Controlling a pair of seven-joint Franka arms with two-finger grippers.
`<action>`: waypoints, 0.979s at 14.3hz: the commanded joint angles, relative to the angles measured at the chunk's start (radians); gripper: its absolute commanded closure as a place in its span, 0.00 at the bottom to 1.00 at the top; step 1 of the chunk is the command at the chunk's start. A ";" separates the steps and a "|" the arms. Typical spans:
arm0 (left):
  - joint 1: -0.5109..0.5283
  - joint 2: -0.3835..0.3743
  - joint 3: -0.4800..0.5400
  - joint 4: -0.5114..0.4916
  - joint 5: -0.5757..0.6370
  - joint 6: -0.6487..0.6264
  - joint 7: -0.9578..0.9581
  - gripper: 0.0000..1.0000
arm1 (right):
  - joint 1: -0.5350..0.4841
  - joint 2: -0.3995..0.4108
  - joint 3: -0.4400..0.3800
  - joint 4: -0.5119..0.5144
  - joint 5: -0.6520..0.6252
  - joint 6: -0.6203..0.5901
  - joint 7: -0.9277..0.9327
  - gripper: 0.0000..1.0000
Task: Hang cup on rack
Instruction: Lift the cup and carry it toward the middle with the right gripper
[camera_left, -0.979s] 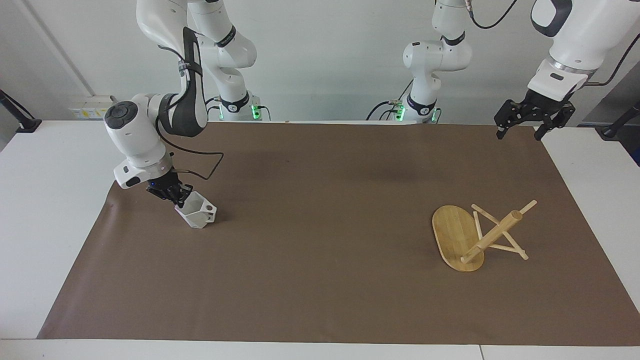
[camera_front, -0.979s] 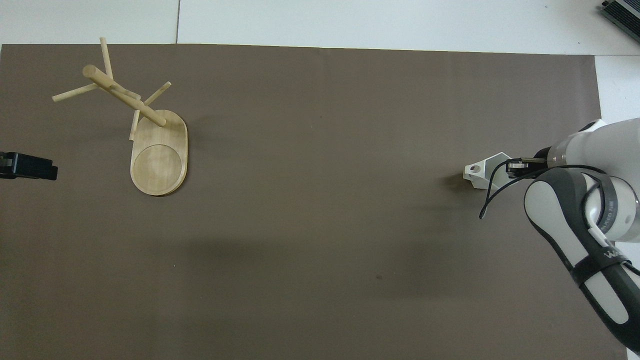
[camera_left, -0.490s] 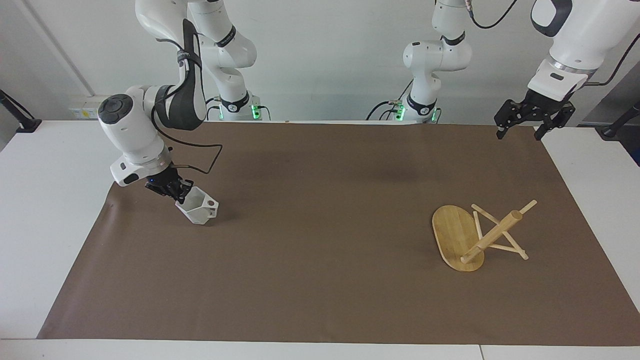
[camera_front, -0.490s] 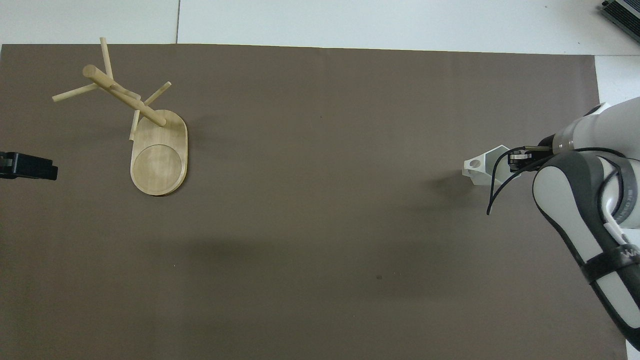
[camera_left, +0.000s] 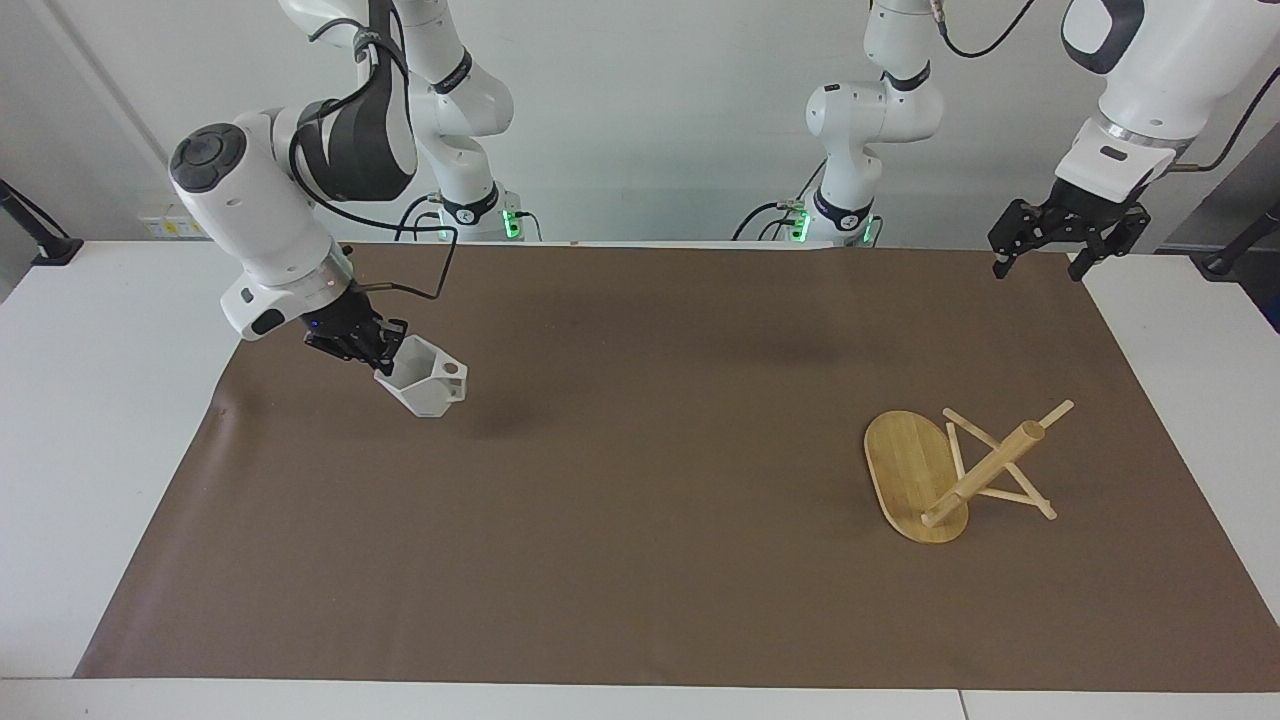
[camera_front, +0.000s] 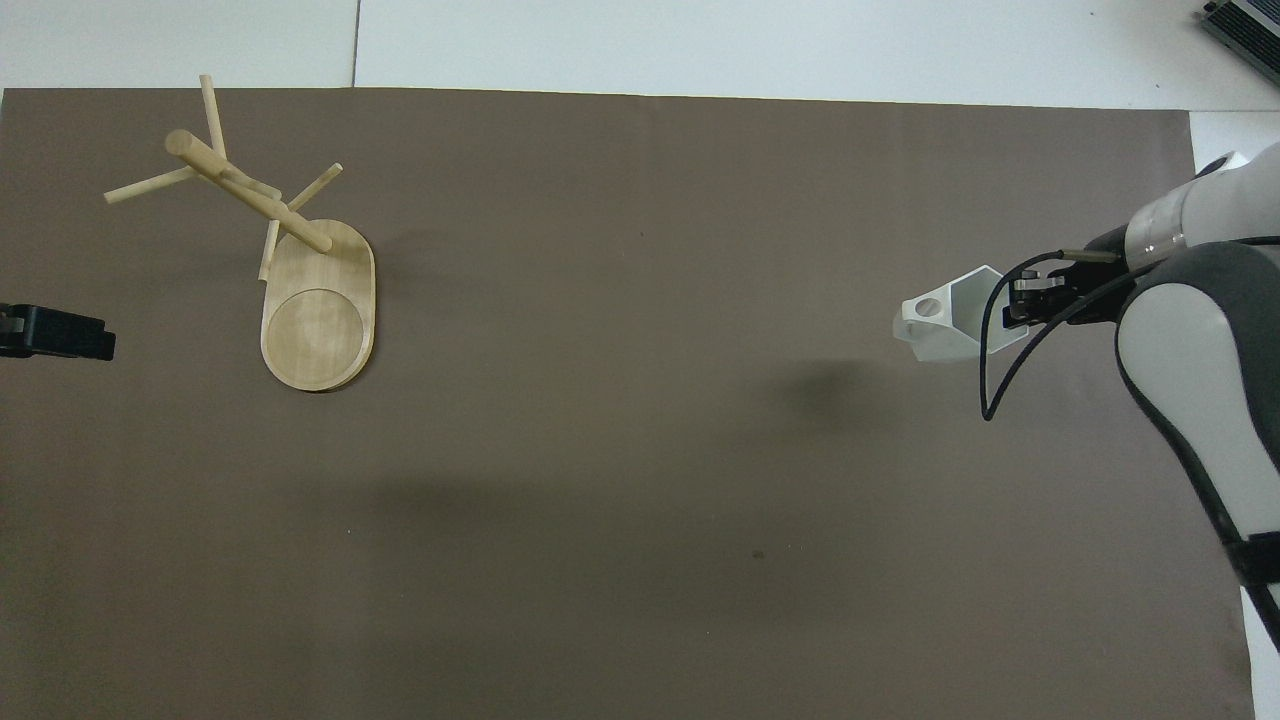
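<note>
White wall panels (camera_left: 650, 110) back a white counter (camera_left: 90, 420) that carries a broad brown mat (camera_left: 640, 560) covering most of its top; the mat's surface is plain and matte, with a slight ripple at its edge toward the right arm's end and soft shadows across its middle. White counter shows around the mat in the overhead view, a seam running through it at the edge farthest from the robots. Both arm bases stand at the counter's edge with green lights lit, cables trailing from them, and a wall socket strip (camera_left: 170, 222) sits low on the wall at the right arm's end.

On the mat toward the left arm's end the rack (camera_left: 945, 470) stands on its oval bamboo base, the thick post leaning in view and thin pegs crossing it; nothing hangs on it. It is well apart from the cup.

Toward the right arm's end, the right tool (camera_left: 368, 347) is up in the air over the mat, pinching the rim wall of the cup (camera_left: 428, 385), one finger inside the mouth and one outside. The cup is tilted, clear of the mat, its shadow lying apart from it, its pierced handle pointing away from the tool.

At the left arm's end, the left tool (camera_left: 1040, 262) waits above the mat's corner, its fingers spread and holding nothing.
</note>
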 joint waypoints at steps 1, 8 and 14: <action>0.007 -0.010 -0.003 -0.002 0.017 -0.014 0.006 0.00 | -0.005 -0.007 0.028 0.056 0.055 -0.056 0.078 1.00; 0.007 -0.010 -0.005 -0.002 0.017 -0.014 0.006 0.00 | -0.005 -0.016 0.143 0.065 0.296 -0.044 0.072 1.00; 0.007 -0.010 -0.003 -0.002 0.017 -0.013 0.006 0.00 | -0.005 -0.018 0.293 0.070 0.325 -0.039 0.067 1.00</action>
